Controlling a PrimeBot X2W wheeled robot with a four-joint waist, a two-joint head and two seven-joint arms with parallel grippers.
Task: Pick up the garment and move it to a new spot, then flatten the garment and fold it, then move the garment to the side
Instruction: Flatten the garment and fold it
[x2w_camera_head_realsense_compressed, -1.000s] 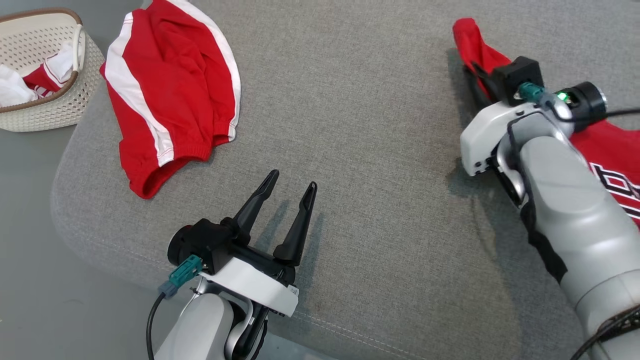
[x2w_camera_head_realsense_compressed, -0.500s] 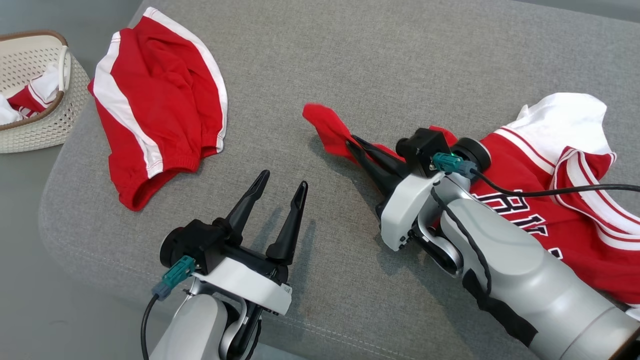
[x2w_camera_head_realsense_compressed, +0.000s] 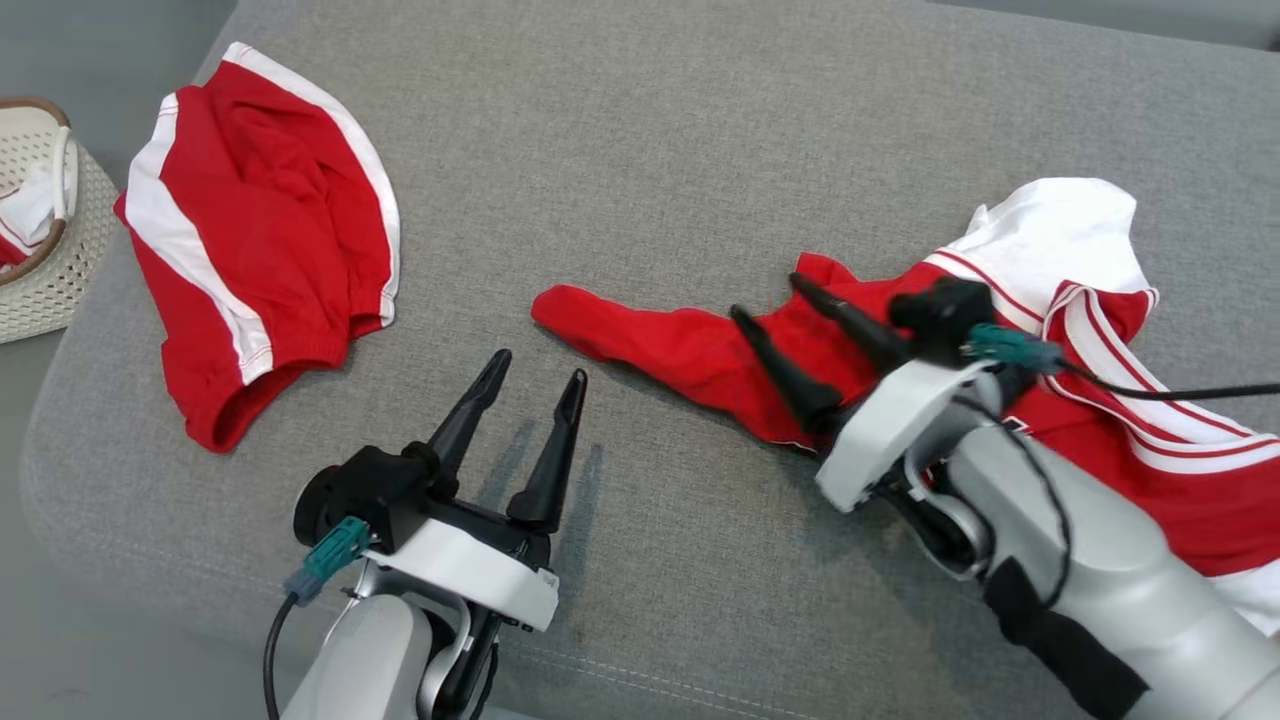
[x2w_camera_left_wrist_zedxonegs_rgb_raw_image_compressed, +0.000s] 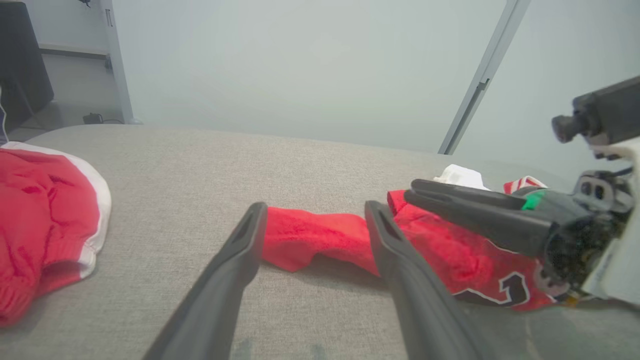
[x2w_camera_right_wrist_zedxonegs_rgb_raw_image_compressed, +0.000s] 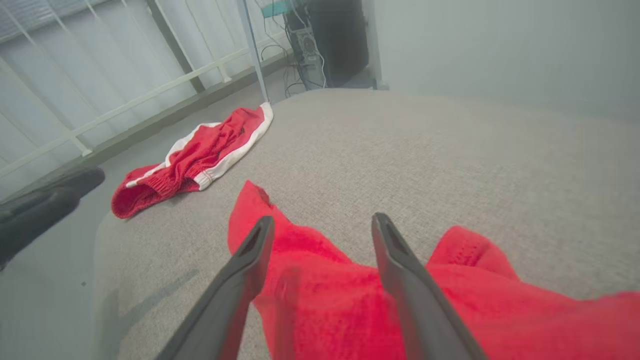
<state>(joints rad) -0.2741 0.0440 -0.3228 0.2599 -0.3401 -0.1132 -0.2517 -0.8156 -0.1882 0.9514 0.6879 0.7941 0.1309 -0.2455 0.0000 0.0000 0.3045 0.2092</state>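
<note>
The garment (x2w_camera_head_realsense_compressed: 680, 345) is a red jersey with white trim and dark lettering, lying crumpled on the right half of the grey cushion with one red corner stretched left. My right gripper (x2w_camera_head_realsense_compressed: 766, 295) hovers over that stretched part, jaws open, with nothing between the fingers. The right wrist view has the red garment (x2w_camera_right_wrist_zedxonegs_rgb_raw_image_compressed: 310, 285) lying under the spread right gripper (x2w_camera_right_wrist_zedxonegs_rgb_raw_image_compressed: 324, 218). My left gripper (x2w_camera_head_realsense_compressed: 539, 365) stands open near the cushion's front edge, just left of the garment's tip. From the left wrist, the garment (x2w_camera_left_wrist_zedxonegs_rgb_raw_image_compressed: 310, 235) lies past the open left gripper (x2w_camera_left_wrist_zedxonegs_rgb_raw_image_compressed: 315, 205).
Red shorts with white side stripes (x2w_camera_head_realsense_compressed: 250, 270) lie at the cushion's far left. A cream woven basket (x2w_camera_head_realsense_compressed: 60, 280) holding more clothes stands off the left edge. The grey cushion (x2w_camera_head_realsense_compressed: 650, 120) is bare at the back and in the middle front.
The right gripper pulled the garment's red corner leftward across the cushion, then opened and let it drop flat. The head camera has swung right. The left gripper stayed open.
</note>
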